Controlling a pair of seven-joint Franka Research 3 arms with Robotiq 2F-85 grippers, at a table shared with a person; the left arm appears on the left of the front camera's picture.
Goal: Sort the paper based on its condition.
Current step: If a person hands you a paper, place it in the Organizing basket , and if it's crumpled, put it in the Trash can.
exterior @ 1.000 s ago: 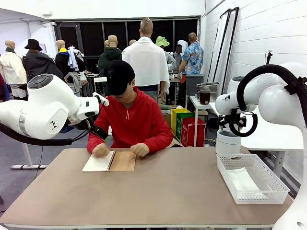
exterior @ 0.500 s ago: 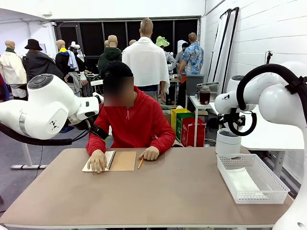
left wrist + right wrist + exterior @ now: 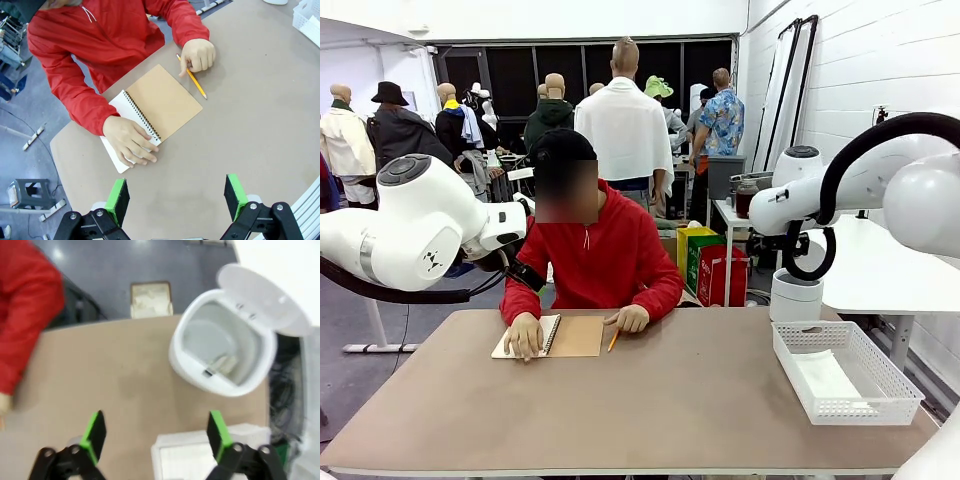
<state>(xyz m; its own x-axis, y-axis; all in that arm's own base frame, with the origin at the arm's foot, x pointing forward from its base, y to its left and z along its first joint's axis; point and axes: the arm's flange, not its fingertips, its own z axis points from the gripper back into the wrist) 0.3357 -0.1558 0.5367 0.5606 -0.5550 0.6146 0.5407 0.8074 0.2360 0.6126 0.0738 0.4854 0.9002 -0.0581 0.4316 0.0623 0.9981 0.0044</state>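
Noting the left gripper point(image 3: 176, 196) and the right gripper point(image 3: 156, 432) spread wide and empty. We see flat paper point(image 3: 823, 378) in the basket point(image 3: 865, 410), near right; farther left, a person's hand point(image 3: 525, 336) rests on the notebook point(image 3: 578, 336). We judge sorting barely begun.

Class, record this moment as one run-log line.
left gripper: open, above table | right gripper: open, aloft near bin | person: hand on notebook, other hand at pencil | lid: open

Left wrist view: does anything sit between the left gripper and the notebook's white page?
Yes. The person's hand lies flat on the white page of the spiral notebook. The left gripper, open, hangs above bare table.
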